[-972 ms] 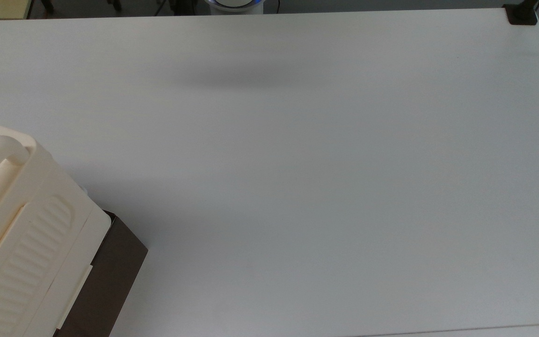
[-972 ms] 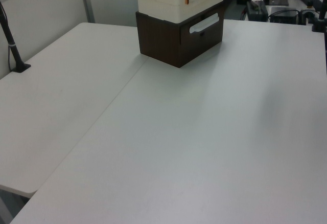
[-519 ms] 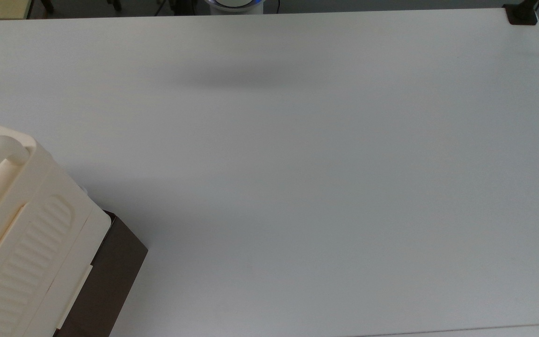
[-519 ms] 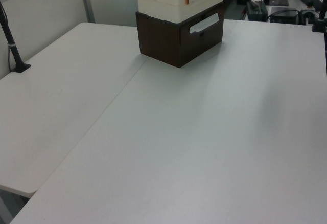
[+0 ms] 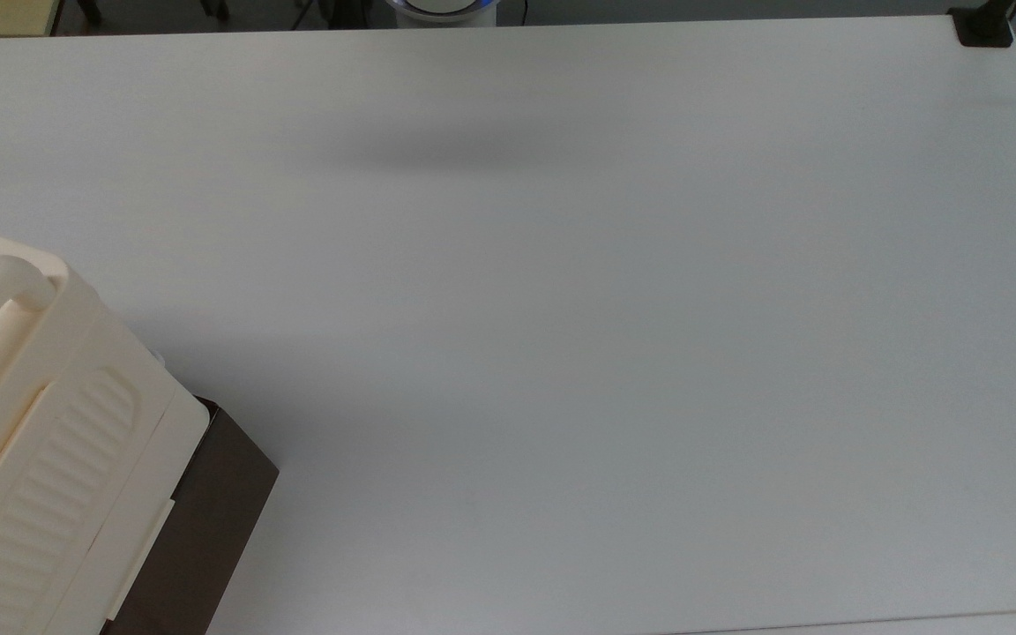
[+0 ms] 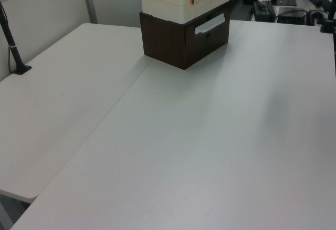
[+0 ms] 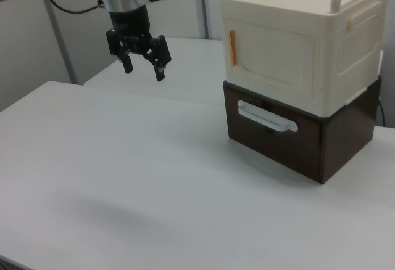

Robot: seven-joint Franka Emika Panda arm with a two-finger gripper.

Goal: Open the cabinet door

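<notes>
One black two-finger gripper (image 7: 141,62), released, hangs well off at 9 o'clock of the closed flat cream-beige plastic cabinet door (image 7: 270,55); missing its orange tab risks shoving the large cream plastic cabinet (image 7: 300,42).

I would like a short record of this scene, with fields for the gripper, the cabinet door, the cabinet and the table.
gripper: in the air above the table, at the right view's left of the cabinet, jaws open, holding nothing
cabinet door: cream panel with an orange handle strip at its edge, looks closed
cabinet: cream box with rounded handle bars on top, standing on a dark brown drawer unit
drawer handle: pale bar on the brown front
table: white
</notes>
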